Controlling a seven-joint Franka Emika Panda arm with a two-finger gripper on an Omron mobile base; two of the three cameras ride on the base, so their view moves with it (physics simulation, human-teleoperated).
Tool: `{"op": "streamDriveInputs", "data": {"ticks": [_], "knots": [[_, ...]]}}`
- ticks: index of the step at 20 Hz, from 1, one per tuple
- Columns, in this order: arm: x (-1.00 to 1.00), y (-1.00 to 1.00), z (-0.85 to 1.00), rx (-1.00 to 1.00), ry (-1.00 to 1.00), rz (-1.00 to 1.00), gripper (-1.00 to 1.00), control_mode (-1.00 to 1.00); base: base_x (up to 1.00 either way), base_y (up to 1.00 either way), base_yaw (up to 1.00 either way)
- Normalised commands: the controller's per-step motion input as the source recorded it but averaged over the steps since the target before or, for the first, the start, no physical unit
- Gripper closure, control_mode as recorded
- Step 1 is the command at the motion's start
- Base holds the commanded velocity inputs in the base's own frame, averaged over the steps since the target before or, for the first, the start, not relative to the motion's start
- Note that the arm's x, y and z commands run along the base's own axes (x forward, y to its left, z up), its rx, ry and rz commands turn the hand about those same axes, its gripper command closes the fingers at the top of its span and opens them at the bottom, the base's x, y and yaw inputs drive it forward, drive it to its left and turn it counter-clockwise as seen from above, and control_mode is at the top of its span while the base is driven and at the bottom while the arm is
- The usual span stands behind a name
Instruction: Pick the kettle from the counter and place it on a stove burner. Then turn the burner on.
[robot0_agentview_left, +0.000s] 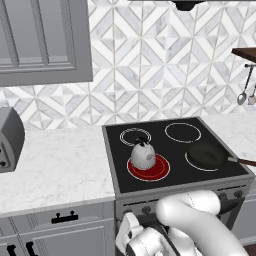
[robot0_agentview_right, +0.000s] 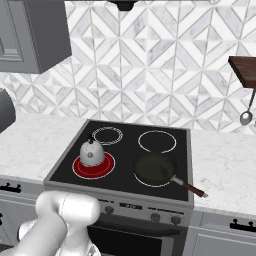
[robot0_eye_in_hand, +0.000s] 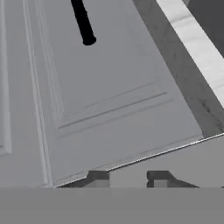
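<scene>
The gripper (robot0_eye_in_hand: 128, 178), open and empty, hangs low before a grey cabinet door (robot0_eye_in_hand: 113, 96), with the kettle (robot0_agentview_left: 143, 154) above it on the glowing red stove burner (robot0_agentview_left: 161, 172).

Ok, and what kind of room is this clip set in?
A home kitchen, rendered. A black glass cooktop holds a kettle on a glowing red burner and a frying pan, set into a marble-look counter below a patterned tile wall.

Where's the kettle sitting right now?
The kettle stands on the glowing red burner at the cooktop's front left, with the frying pan to its right.
</scene>
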Motion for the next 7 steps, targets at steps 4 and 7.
{"op": "streamDriveInputs", "data": {"ticks": [4, 7], "knots": [[-0.07, 0.42, 0.13, -0.31, 0.43, 0.37, 1.00, -1.00, 0.00, 0.00, 0.00], [-0.25, 0.44, 0.15, -0.29, 0.33, 0.28, 1.00, -1.00, 0.00, 0.00, 0.00]]}}
